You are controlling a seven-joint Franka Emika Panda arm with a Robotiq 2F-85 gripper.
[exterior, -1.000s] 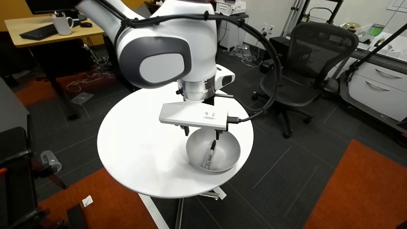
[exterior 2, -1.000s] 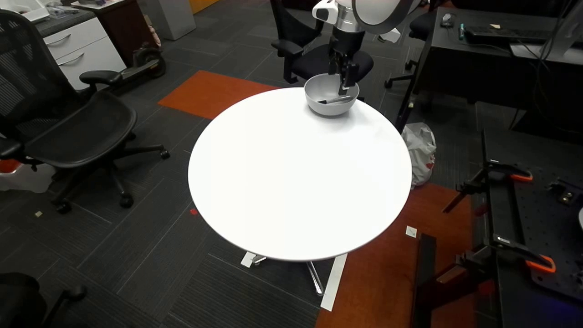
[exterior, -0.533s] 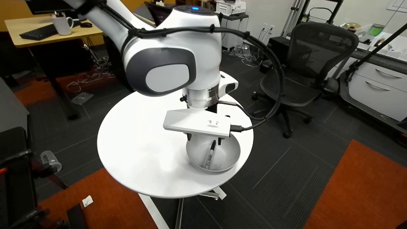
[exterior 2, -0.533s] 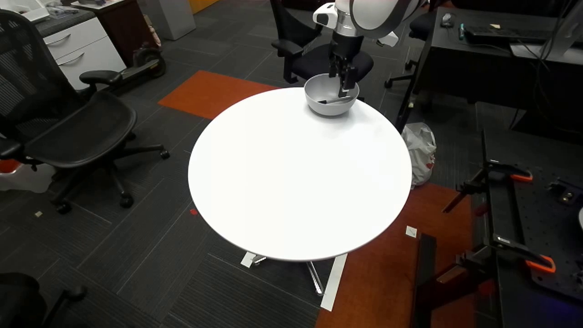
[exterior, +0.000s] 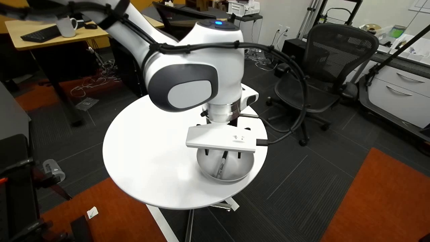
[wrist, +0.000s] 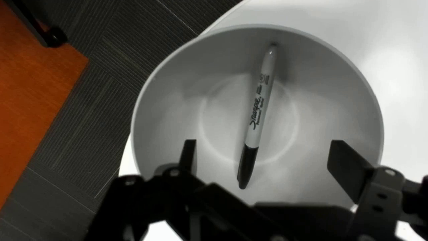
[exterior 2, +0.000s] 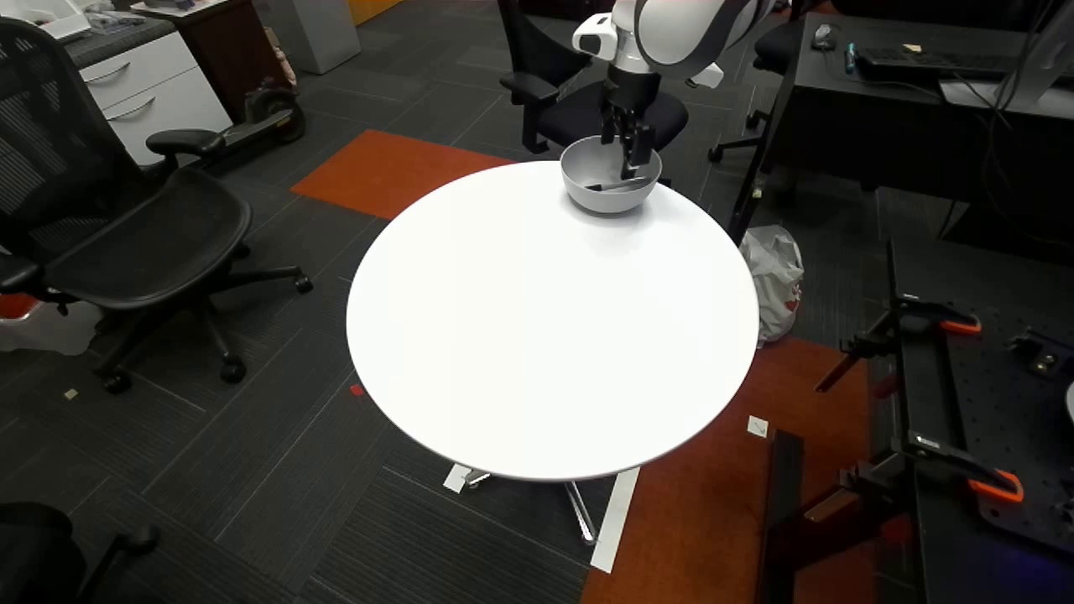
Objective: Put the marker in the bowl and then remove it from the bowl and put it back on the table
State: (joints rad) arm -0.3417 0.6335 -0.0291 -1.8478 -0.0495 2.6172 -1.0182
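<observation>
Jaws spread wide, a robot gripper (wrist: 262, 155) hangs over a grey bowl (wrist: 167, 117) on a round white table (exterior 2: 545, 327) — a black-capped marker (wrist: 259, 112) lies inside.

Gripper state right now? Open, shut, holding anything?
Gripper: open, fingers spread wide, holding nothing; marker lies in the bowl.

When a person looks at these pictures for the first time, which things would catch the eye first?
Most likely the big white robot arm, above the round white table in an exterior view. Then the grey bowl near the table's edge, where a black-capped marker lies inside. In the wrist view, the open gripper shows one finger on each side of the marker.
</observation>
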